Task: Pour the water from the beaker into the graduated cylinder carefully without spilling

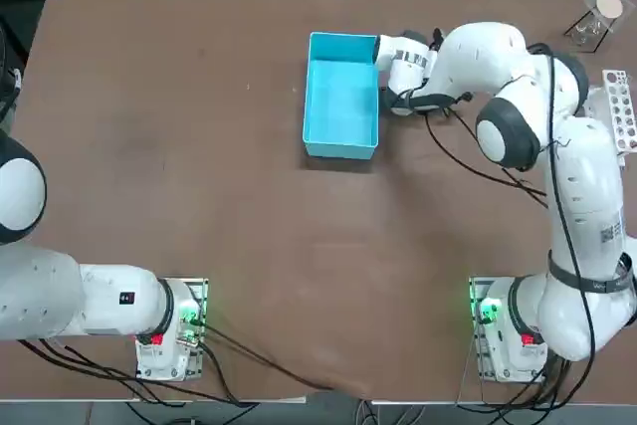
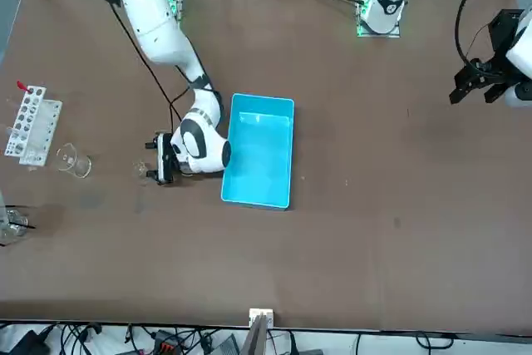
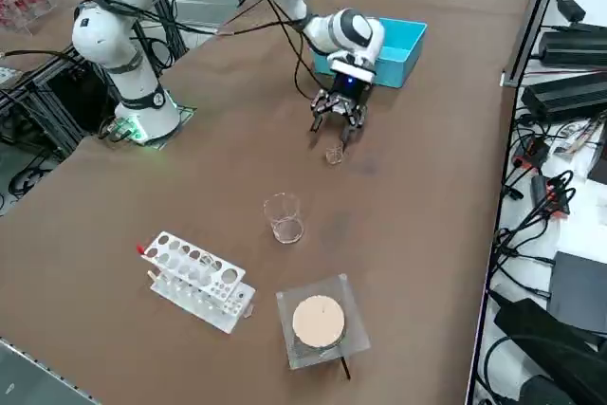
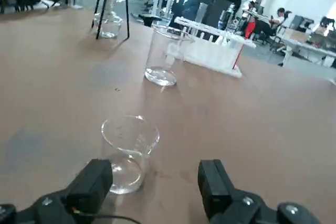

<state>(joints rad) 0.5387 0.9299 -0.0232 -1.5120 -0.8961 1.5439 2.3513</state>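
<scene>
Even, bright overhead light falls on the brown table (image 1: 199, 146), with soft short shadows. In the wrist view the far room is blown out and blurred, and the nearest glass (image 4: 128, 150) looks soft.

From overhead you look straight down on the table (image 1: 199, 146), arm bases at the lower edge, while the front camera faces them from across it. Your raised right-side camera looks diagonally over the same blue bin (image 3: 398, 49) and white rack (image 3: 194, 277). Your wrist camera sits low and close behind the right gripper (image 4: 155, 182), facing that rack.
</scene>
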